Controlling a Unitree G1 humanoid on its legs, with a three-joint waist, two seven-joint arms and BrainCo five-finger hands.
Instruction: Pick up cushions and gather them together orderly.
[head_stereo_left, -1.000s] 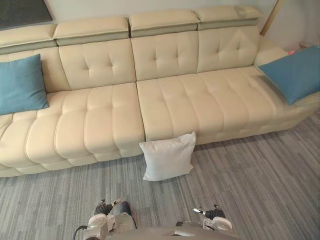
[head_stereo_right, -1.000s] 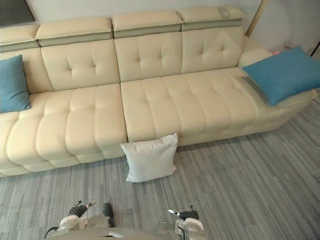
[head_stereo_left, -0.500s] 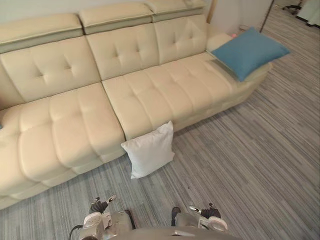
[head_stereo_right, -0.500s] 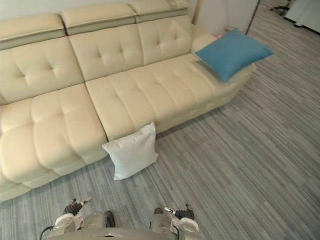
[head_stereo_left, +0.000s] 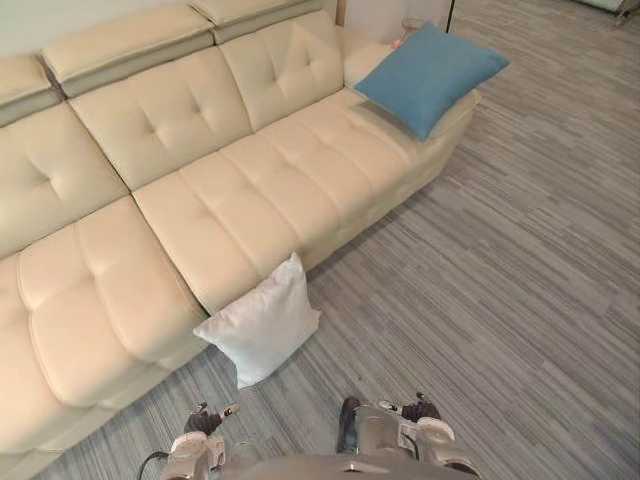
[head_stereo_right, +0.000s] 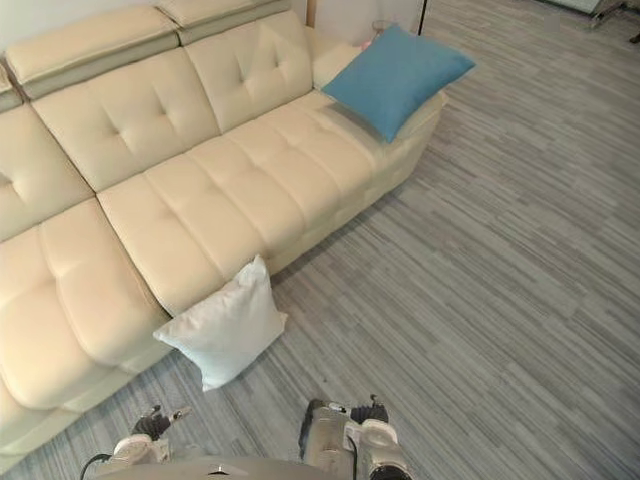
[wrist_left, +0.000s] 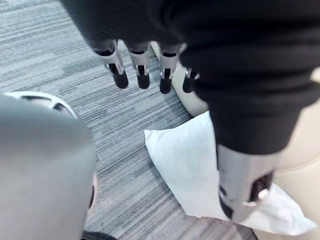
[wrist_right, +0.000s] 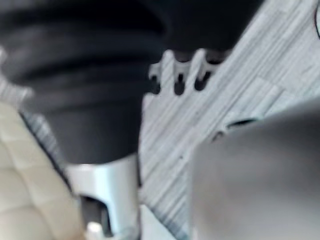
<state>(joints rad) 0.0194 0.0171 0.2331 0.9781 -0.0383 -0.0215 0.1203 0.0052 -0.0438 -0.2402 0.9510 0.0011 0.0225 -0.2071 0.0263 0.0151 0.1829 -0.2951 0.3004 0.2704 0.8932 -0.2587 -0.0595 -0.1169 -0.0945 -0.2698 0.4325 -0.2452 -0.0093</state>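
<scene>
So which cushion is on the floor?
The white cushion, on the carpet against the sofa front; the blue cushion lies up on the sofa's end.

No text, label, number or sign can be read. The cream sofa (head_stereo_left: 250, 190), the white cushion (head_stereo_left: 262, 328), the blue cushion (head_stereo_left: 430, 75) and the grey carpet (head_stereo_left: 500, 300) look plain; any sewn-in tag may simply be too small to tell.

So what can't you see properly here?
Sofa: left end cut off by both eye views' edge.
Right robot hand: blurred in the right wrist view.
Pink thing behind the blue cushion: too small, mostly hidden by it, left eye view.
</scene>
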